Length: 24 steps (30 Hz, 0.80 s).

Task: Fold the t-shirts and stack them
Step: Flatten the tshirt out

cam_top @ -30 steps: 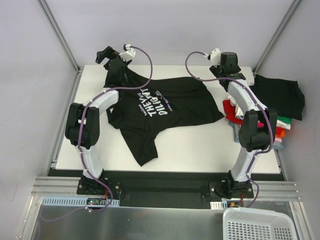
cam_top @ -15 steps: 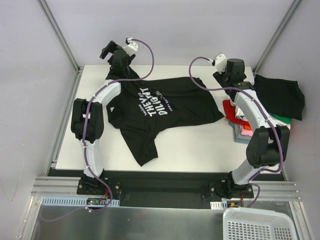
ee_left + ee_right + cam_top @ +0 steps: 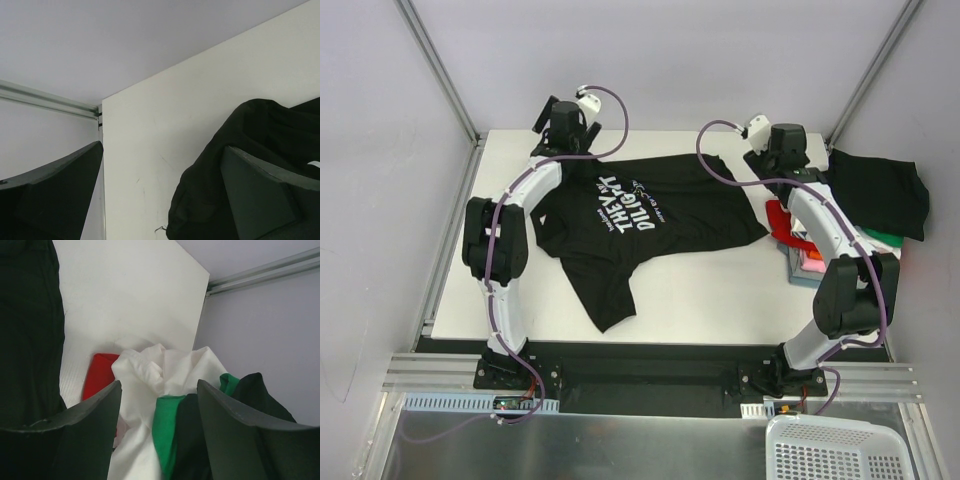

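Note:
A black t-shirt with white lettering [image 3: 640, 212] lies spread on the white table [image 3: 720, 290]. My left gripper [image 3: 563, 117] hovers over its far left sleeve, open wide. In the left wrist view that gripper [image 3: 162, 192] shows bare table in its gap, and the sleeve's edge [image 3: 215, 170] lies by the right finger [image 3: 260, 200]. My right gripper [image 3: 783, 142] is at the far right, beside a heap of t-shirts topped by a black one [image 3: 880, 188]. The right gripper [image 3: 159, 412] is open above white [image 3: 150, 372], green [image 3: 167, 427] and red [image 3: 100, 375] cloth.
A white slotted basket [image 3: 835, 450] sits below the table at the near right. Metal frame posts rise at both far corners. The heap also shows red [image 3: 778, 218], green [image 3: 886, 240] and pink [image 3: 812, 262] cloth by the table's right edge.
The left gripper has shifted right, closer to the shirt's far sleeve. The right gripper has shifted slightly toward the near side of the table. Both grippers stay open.

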Each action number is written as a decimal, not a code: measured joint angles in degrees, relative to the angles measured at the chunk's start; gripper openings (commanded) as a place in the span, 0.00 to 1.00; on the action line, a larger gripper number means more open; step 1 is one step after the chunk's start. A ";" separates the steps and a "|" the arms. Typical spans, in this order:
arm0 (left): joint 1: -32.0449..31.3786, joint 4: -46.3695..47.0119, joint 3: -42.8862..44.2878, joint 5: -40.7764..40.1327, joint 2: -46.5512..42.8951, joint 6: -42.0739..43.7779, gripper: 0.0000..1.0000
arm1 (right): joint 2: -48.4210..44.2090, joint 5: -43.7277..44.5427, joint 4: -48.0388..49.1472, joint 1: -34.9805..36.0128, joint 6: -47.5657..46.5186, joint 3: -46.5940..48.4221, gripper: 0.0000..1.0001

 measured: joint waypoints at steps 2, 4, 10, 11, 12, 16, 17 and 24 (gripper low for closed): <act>0.02 -1.88 1.05 0.46 0.02 -1.22 0.99 | 0.00 -0.15 -0.26 0.00 0.02 -0.66 0.65; 0.02 -3.37 2.75 0.63 0.02 -2.82 0.99 | 0.00 -0.31 -0.61 0.00 0.02 -1.62 0.65; 0.09 -4.33 8.52 -1.51 1.09 -5.75 0.99 | -0.02 -0.92 -1.62 0.00 0.00 -3.32 0.65; 0.17 -4.35 9.62 -2.36 1.60 -6.03 0.99 | -0.02 -0.98 -1.64 0.00 0.00 -3.50 0.65; 0.24 -4.31 10.40 -3.04 2.12 -6.16 0.99 | -0.11 -1.03 -1.73 0.00 0.00 -3.61 0.65; 0.76 -4.33 12.70 -6.51 4.28 -6.21 0.99 | -0.13 -1.22 -1.75 0.00 0.00 -4.15 0.65; 0.92 -4.57 12.70 -7.02 4.42 -6.19 0.99 | -0.13 -1.22 -1.92 0.00 0.00 -4.24 0.65; 1.33 -4.63 2.03 -6.14 0.17 -6.40 0.99 | -2.56 -1.68 -2.54 0.02 0.50 -6.86 0.65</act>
